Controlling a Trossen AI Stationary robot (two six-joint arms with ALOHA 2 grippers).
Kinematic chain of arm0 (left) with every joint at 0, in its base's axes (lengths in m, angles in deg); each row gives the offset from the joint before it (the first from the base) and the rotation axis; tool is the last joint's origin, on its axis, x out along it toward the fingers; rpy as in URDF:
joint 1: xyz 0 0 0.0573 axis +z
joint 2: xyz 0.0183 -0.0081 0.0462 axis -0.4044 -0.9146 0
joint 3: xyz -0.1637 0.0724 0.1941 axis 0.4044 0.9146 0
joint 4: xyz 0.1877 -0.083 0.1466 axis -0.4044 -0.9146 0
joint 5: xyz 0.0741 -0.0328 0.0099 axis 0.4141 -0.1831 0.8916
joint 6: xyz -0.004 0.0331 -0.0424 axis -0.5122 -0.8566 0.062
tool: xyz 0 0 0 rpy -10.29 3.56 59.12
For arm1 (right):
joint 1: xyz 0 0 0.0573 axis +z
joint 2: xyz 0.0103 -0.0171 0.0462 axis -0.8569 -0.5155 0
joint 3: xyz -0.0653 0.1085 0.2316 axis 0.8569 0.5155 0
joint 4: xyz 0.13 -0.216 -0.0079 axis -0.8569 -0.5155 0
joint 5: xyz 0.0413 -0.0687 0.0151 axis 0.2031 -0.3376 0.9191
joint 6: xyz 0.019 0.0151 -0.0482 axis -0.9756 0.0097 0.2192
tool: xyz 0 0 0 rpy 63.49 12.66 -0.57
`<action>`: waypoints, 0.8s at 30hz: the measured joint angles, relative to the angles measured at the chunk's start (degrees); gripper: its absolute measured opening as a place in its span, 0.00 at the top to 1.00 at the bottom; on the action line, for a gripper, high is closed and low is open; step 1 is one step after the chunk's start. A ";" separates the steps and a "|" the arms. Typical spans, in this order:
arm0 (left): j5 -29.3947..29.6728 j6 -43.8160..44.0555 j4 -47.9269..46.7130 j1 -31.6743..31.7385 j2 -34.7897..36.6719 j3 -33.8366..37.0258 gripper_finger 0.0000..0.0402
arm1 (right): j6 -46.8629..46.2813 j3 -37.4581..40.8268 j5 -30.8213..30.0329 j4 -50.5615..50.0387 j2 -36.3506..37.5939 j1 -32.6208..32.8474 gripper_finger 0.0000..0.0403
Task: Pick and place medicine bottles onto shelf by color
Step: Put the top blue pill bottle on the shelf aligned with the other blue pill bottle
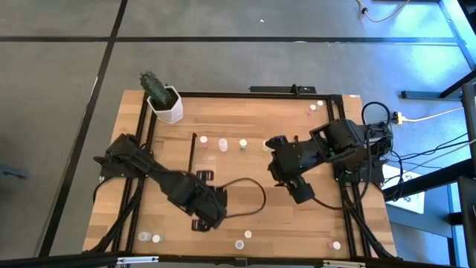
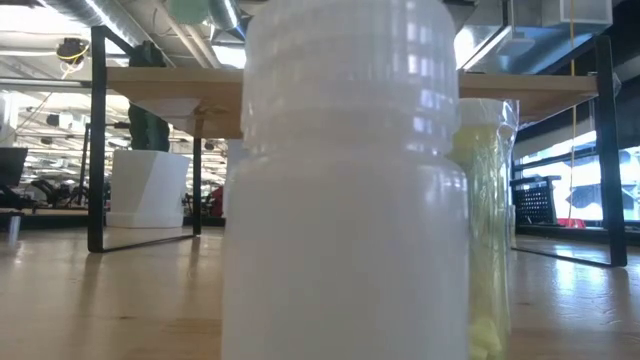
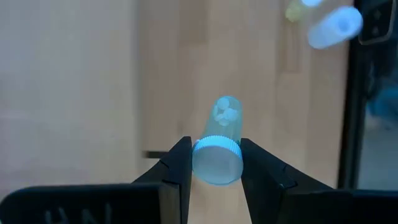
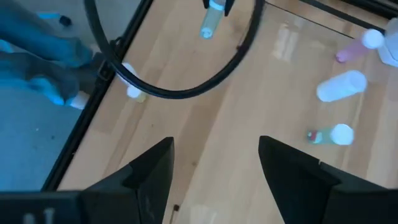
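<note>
My left gripper (image 3: 216, 149) is over the near middle of the table (image 1: 245, 167), shut on a small pale see-through medicine bottle (image 3: 225, 117) with a pale cap. The right wrist view shows this bottle (image 4: 210, 23) hanging in the air. My right gripper (image 4: 214, 152) hovers open to the right of centre (image 1: 294, 190) with nothing between its fingers. The shelf (image 2: 300, 88) is a wood board on black end frames (image 2: 97, 140). A few bottles (image 1: 222, 144) stand in a row by the black end frame (image 1: 193, 152). My left gripper pinches the bottle at its cap (image 3: 216, 163) between the two fingers (image 3: 180, 163), one on each side. The fingers come from above, pointing steeply down. The bottle hangs cap up below them, clear of the table.
Loose bottles lie near the front edge (image 1: 149, 238) (image 1: 243, 239) (image 1: 334, 244) and at the far right corner (image 1: 315, 108). A white bottle (image 2: 340, 200) stands right before the low camera, a yellow one (image 2: 485, 230) behind it. A white cactus pot (image 1: 165, 104) stands far left. A black cable (image 1: 249, 197) loops between the arms.
</note>
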 joint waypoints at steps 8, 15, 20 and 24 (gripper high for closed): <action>-3.27 1.36 0.26 -4.27 -4.90 0.04 0.76 | -1.58 0.00 0.00 3.25 0.00 3.33 0.41; -4.17 4.84 0.66 -6.35 -4.66 0.07 0.76 | -1.72 0.00 0.00 4.44 0.00 4.34 0.41; -5.96 7.73 1.60 -6.43 -5.92 0.07 0.76 | -1.46 0.00 -0.01 4.54 0.00 4.34 0.41; -6.12 10.79 2.98 -6.05 -6.62 0.15 0.76 | -1.37 0.00 -0.02 4.63 0.00 4.34 0.41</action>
